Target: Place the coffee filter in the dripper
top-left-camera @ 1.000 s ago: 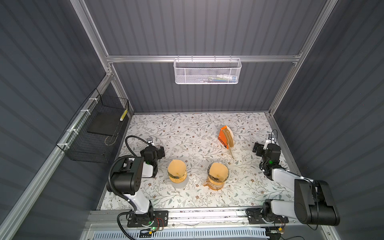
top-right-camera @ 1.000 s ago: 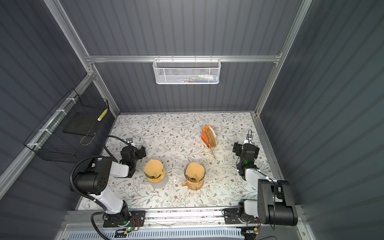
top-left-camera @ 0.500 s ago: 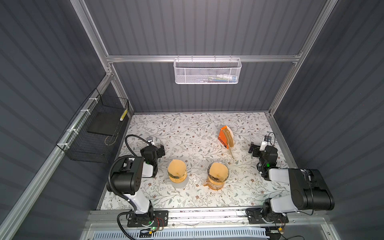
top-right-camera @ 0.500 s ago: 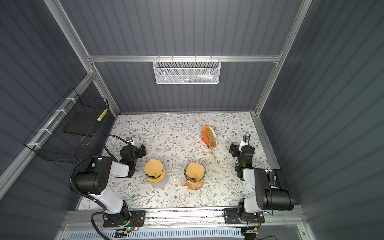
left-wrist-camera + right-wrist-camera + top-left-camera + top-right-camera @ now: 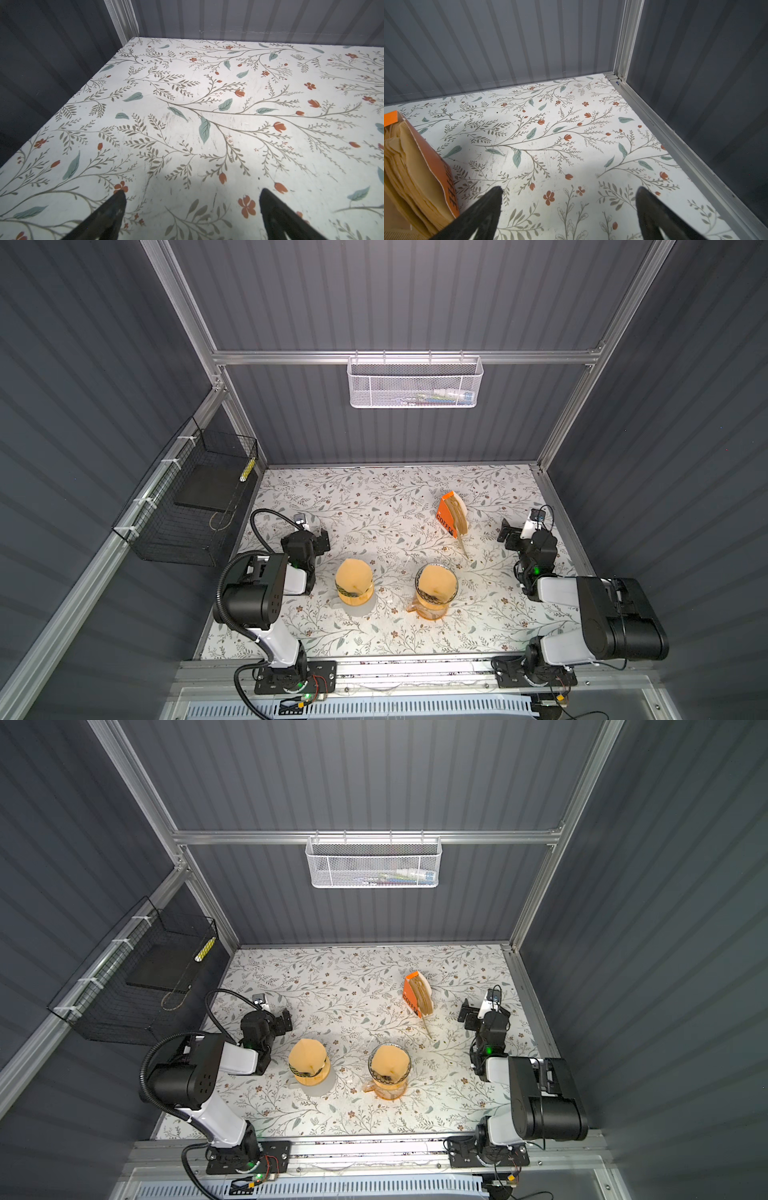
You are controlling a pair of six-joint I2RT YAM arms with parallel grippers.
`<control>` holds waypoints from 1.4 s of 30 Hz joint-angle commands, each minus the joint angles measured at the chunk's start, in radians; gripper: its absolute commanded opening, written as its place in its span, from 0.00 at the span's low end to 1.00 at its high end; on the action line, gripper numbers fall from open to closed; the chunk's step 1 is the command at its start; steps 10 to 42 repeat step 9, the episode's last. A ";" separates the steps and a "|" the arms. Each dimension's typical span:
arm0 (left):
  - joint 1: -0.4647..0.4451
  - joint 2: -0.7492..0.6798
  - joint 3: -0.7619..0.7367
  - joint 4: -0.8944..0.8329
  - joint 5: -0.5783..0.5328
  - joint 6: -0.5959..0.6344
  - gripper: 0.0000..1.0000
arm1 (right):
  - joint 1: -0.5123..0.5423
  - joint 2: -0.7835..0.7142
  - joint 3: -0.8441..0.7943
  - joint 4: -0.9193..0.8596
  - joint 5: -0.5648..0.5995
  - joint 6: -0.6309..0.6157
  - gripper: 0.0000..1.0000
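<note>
Your left gripper (image 5: pixel 192 193) and right gripper (image 5: pixel 569 191) sit low over the floral table (image 5: pixel 374 497), at 9 and 3 o'clock in both top views, fingers spread wide and holding nothing. Between them stand the left dripper (image 5: pixel 353 595) at 7 o'clock and the right dripper (image 5: pixel 432 599) at 5 o'clock, each with a tan coffee filter (image 5: pixel 353 576) seated inside. At 1 o'clock an orange box (image 5: pixel 444 516) stands open, packed with spare filters (image 5: pixel 457 512). On the back wall, a white mesh basket (image 5: pixel 415 383) holds small items too faint to name. A black wire basket (image 5: pixel 183 506) on the left wall holds a dark slab (image 5: pixel 203 487).
</note>
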 commanded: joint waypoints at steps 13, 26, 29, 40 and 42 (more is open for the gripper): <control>-0.006 0.015 0.020 0.007 -0.007 0.025 1.00 | -0.002 0.004 -0.008 0.019 -0.006 0.006 0.99; -0.006 0.015 0.020 0.007 -0.007 0.025 1.00 | -0.002 0.004 -0.008 0.019 -0.006 0.006 0.99; -0.006 0.015 0.020 0.007 -0.007 0.025 1.00 | -0.002 0.004 -0.008 0.019 -0.006 0.006 0.99; -0.006 0.015 0.020 0.007 -0.007 0.025 1.00 | -0.002 0.004 -0.008 0.019 -0.006 0.006 0.99; -0.006 0.015 0.020 0.007 -0.007 0.025 1.00 | -0.002 0.004 -0.008 0.019 -0.006 0.006 0.99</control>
